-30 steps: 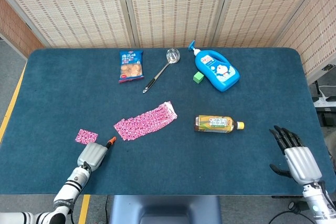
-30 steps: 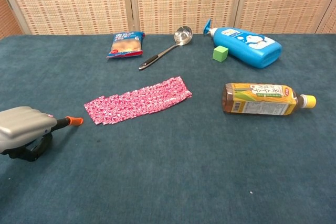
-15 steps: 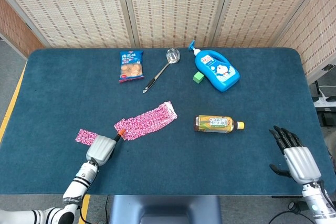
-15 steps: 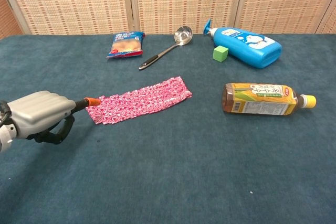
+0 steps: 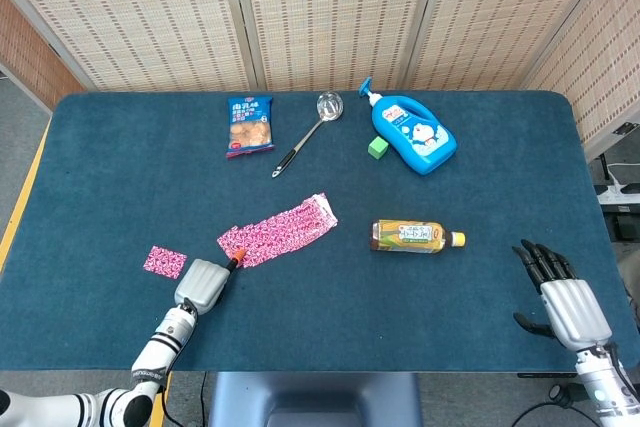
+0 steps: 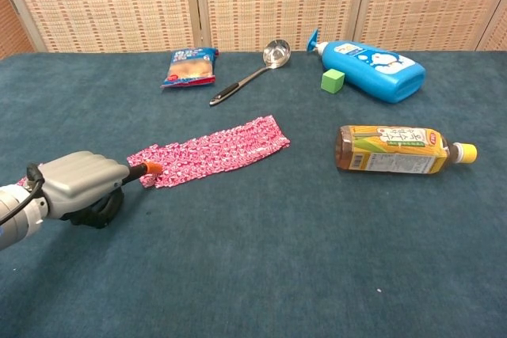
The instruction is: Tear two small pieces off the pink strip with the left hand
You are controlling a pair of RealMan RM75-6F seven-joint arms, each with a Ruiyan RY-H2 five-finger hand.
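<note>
Item one, nearest me: left hand [image 6: 83, 186], fingers curled in, an orange-tipped finger laid out onto the near end of the strip [image 5: 278, 231]; whether it pinches the strip or only touches it I cannot tell. Item two, at 4 o'clock on the table edge: right hand [image 5: 563, 297], fingers apart, holding nothing, well apart from everything. Item three: one small pink piece [image 5: 164, 260] lying loose at 9 o'clock of my left hand, which I judge to be the first tear done, leaving one more to take. Item four: strip itself, mid-table, running toward 2 o'clock. Item five: bottle [image 5: 417, 236] on its side at 3 o'clock of the strip. Farthest row: snack bag [image 5: 249, 125], ladle [image 5: 308, 131], green cube [image 5: 377, 147], blue bottle [image 5: 412, 132].
</note>
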